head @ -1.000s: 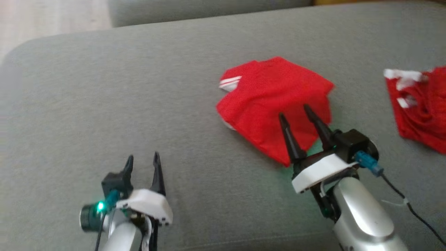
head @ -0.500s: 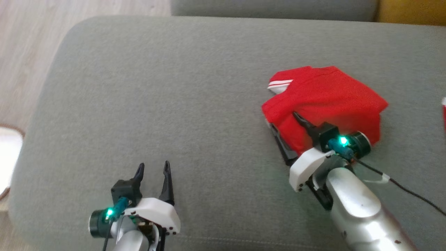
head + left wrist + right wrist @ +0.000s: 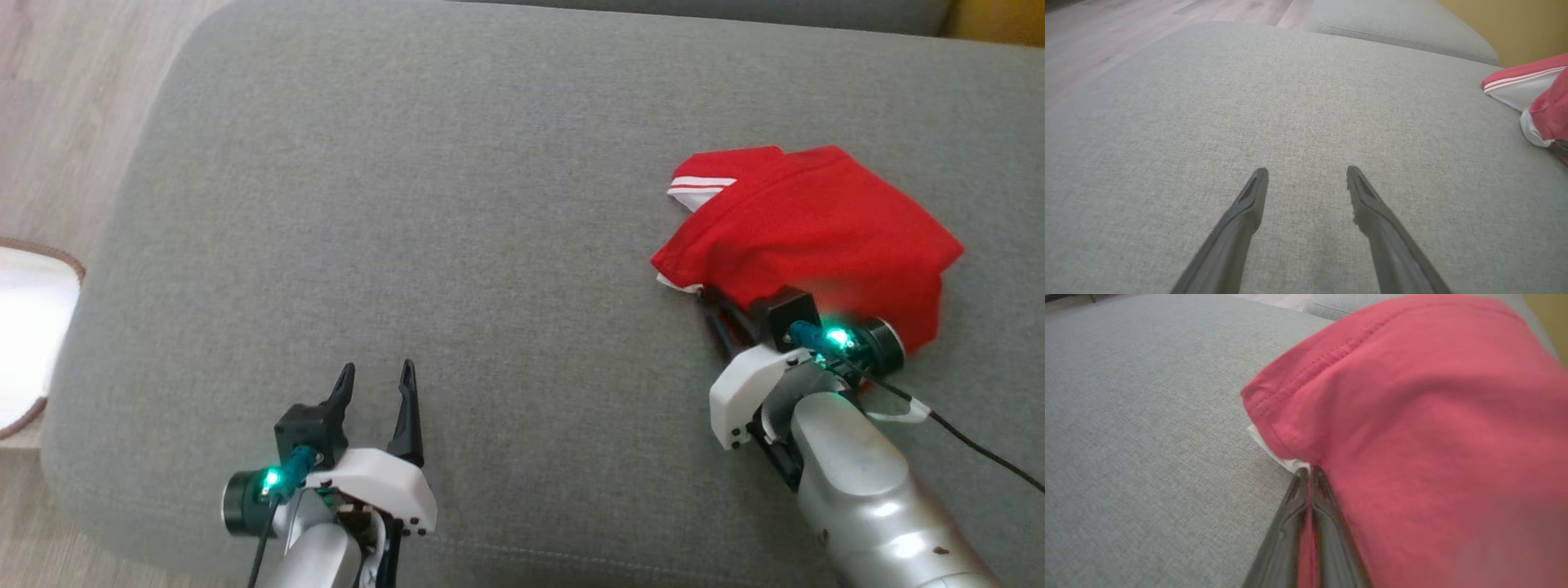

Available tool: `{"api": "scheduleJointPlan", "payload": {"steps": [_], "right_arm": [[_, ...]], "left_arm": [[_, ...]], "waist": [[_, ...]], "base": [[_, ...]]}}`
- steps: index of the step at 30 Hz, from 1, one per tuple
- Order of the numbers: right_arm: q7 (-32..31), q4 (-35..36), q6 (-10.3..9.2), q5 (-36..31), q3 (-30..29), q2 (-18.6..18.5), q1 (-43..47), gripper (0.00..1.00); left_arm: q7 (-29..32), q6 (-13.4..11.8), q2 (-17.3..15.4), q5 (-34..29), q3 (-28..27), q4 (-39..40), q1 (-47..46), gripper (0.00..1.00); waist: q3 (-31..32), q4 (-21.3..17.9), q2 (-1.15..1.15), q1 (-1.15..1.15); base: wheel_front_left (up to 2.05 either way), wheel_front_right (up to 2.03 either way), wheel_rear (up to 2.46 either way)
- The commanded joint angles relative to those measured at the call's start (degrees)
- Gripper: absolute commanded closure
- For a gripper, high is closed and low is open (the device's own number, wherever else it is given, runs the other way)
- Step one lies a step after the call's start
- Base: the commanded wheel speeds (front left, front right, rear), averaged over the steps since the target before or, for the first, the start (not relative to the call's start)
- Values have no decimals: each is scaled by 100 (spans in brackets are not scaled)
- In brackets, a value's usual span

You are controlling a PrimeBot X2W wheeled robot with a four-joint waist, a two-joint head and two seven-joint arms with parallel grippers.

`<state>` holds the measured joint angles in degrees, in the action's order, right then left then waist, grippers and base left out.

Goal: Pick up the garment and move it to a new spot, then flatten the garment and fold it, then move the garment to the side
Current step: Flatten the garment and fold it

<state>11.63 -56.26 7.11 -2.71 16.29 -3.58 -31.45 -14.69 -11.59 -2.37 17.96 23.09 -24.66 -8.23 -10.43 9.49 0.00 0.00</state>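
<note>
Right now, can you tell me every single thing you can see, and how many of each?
garment: one, red with white stripes, on the right part of the sofa cushion.
sofa cushion: one, grey, under the garment and both grippers.
second cushion: one, grey, behind the first.
floor: one, pale wood, left of the sofa cushion.
round thing: one, white with a brown rim, at the far left edge; I cannot tell what it is.
yellow surface: one, far right corner.
cable: one, black, trailing off the right arm.
left gripper: one, dark fingers, open, over bare cushion at the near left.
right gripper: one, dark fingers, shut on the garment's near edge.
</note>
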Motion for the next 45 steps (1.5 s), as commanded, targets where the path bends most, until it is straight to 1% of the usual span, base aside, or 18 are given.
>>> {"api": "scheduleJointPlan", "payload": {"steps": [1, 6, 10, 15, 18, 21, 24, 27, 28, 29, 30, 33, 34, 35, 36, 40, 43, 45], "right_arm": [[109, 126, 37, 41, 90, 70, -150, 100], [269, 247, 37, 232, 138, 70, -136, 100], [325, 589, 37, 518, 204, 70, -131, 100], [334, 1454, 37, 874, 513, 70, -294, 100], [335, 2020, 37, 1067, 759, 70, -583, 100], [336, 2573, 37, 1208, 816, 70, -1003, 100], [336, 3114, 37, 1325, 597, 70, -1374, 100], [336, 3502, 37, 1416, 213, 70, -1435, 100], [336, 3534, 37, 1450, 51, 70, -1382, 100], [336, 3534, 37, 1450, 51, 70, -1382, 100], [336, 3493, 37, 1396, -75, 70, -1305, 100], [336, 3135, 37, 1181, -352, 23, -887, 100], [336, 2898, 37, 1095, -402, -34, -685, 84], [336, 2681, 37, 1053, -488, -69, -480, 20], [336, 2441, 37, 985, -526, -123, -279, 0], [336, 1874, 37, 785, -917, -252, 378, 0], [337, 1762, 37, 688, -1145, -234, 669, 0], [337, 1770, 37, 621, -1193, -202, 769, 0]], "left_arm": [[-30, -19, -51, 11, -192, 135, -170, 0], [-30, -12, -51, 48, -186, 98, -136, 0], [-30, -2, -51, 54, -205, 99, -117, 0], [-30, 16, -51, 65, -227, 109, -117, 0], [-30, 45, -51, 95, -170, 89, -101, 0], [-30, 58, -51, 87, -112, 53, -34, 0], [-30, 70, -51, 18, -161, 20, 56, 0], [-30, 83, -51, -45, -272, 0, 182, 0], [-30, 86, -51, -61, -311, 11, 209, 0], [-30, 86, -51, -61, -311, 11, 209, 0], [-30, 88, -51, -78, -343, 22, 231, 0], [-30, 85, -51, -75, -393, 72, 236, 0], [-30, 93, -51, -67, -385, 82, 231, 0], [-30, 96, -51, -62, -375, 95, 226, 0], [-30, 98, -51, -64, -358, 104, 210, 0], [-30, 84, -51, -70, -302, 105, 96, 0], [-30, 71, -51, -85, -319, 113, 22, 0], [-30, 82, -51, -108, -329, 105, -3, 0]], "waist": [[16, -46, 0, 0], [121, -221, 0, 0], [231, -367, 0, 0], [330, -488, 0, 0], [463, -413, 0, 0], [598, -300, 0, 0], [693, -232, 0, 0], [770, -241, 0, 0], [763, -265, 0, 0], [763, -265, 0, 0], [746, -298, 0, 0], [679, -404, 0, 0], [666, -445, 0, 0], [642, -489, 0, 0], [607, -531, 0, 0], [510, -661, 0, 0], [461, -743, 0, 0], [444, -787, 0, 0]], "base": [[0, 0, 0], [0, 0, 0], [0, 0, 0], [0, 0, 0], [0, 0, 0], [0, 0, 0], [0, 0, 0], [0, 0, 0], [0, 0, 0], [0, 0, 0], [0, 0, 0], [0, 0, 0], [0, 0, 0], [0, 0, 0], [0, 0, 0], [0, 0, 0], [0, 0, 0], [0, 0, 0]]}}
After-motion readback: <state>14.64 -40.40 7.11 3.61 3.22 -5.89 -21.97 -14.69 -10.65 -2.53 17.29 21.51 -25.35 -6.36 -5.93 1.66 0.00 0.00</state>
